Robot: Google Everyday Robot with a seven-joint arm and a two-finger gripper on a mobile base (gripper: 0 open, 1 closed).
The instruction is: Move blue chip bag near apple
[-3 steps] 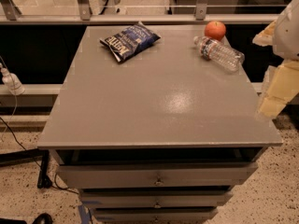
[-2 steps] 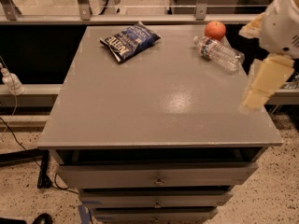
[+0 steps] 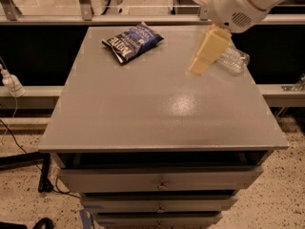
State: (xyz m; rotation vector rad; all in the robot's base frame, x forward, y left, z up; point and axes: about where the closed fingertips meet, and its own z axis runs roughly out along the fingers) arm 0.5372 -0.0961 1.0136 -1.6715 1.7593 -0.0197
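Camera view: the crinkly blue chip bag lies on your smooth grey counter; the cream claw hovers to its right, you cannot tell if spread.

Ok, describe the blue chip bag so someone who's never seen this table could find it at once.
On the grey table, look to the far left of the top: the blue chip bag lies flat there. The gripper hangs over the far right, beside a clear water bottle; the bag is the only dark, crinkly thing, with white lettering.
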